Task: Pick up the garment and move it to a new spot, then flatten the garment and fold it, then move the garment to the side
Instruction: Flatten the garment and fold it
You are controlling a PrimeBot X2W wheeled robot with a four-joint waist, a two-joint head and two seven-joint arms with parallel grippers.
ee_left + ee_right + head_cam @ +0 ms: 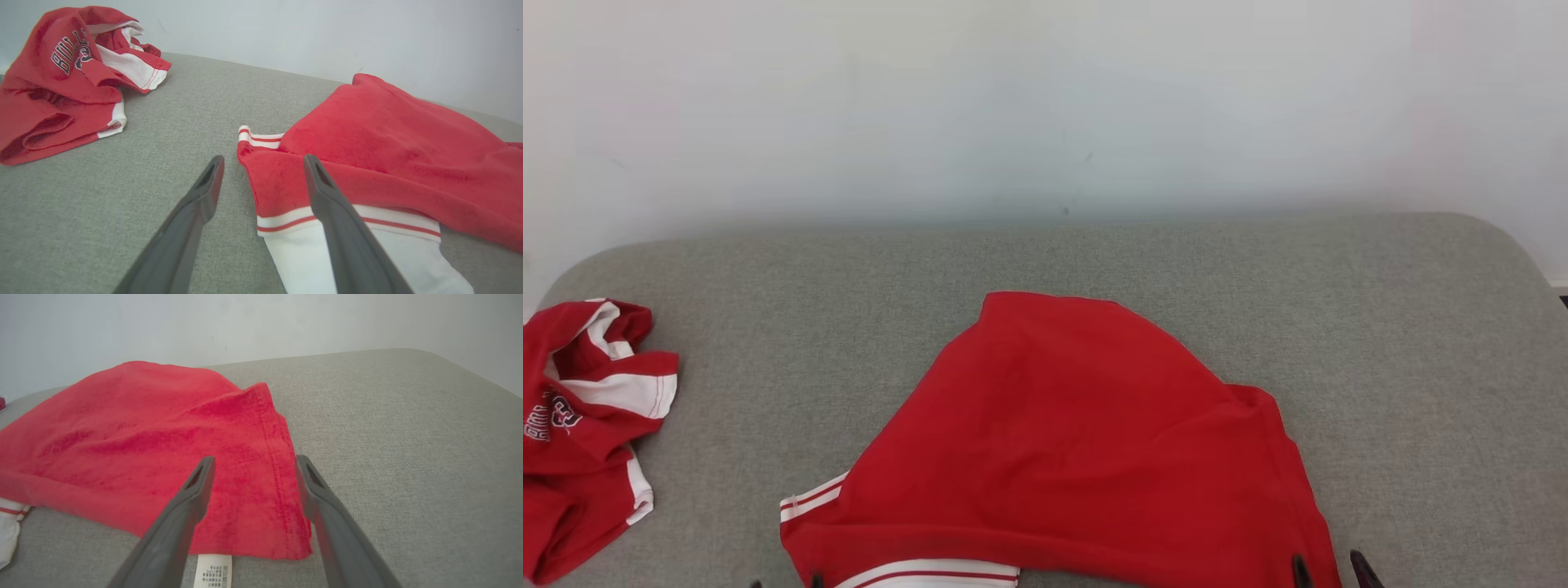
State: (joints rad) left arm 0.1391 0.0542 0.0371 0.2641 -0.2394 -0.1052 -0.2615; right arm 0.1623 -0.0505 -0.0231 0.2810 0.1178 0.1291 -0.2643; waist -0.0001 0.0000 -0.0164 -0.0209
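Head view: the garment (1078, 441) lies in the middle of the grey cloth-covered bench (1380, 327), red side up, bunched into a lopsided shape with striped trim poking out at its near left. It looks placed but not flat, so you are likely at the flattening step. The right hand (1331, 569) sits at the near right corner. A crumpled red shirt (588, 425) lies well apart at the bench's left edge; leave it alone.

Left wrist view: the left hand (263, 163) is spread wide and grips nothing. One finger hangs over bare bench, the other over the red band and white panel (302, 253). A red layer is folded over near the striped trim (261, 139). Pinch only the corner you mean to draw out, or you will probably drag the fold along with it.

Right wrist view: the right hand (254, 461) is also fully open and empty, straddling the stitched hem (278, 477), with the white label (213, 571) peeking out beneath. Take the hem low and close to its corner. Pull both hands apart evenly and keep the cloth low over the bench, since soft fabric tends to ruck if lifted on one side.

Nothing here serves as a container; both shirts lie loose on the bench.
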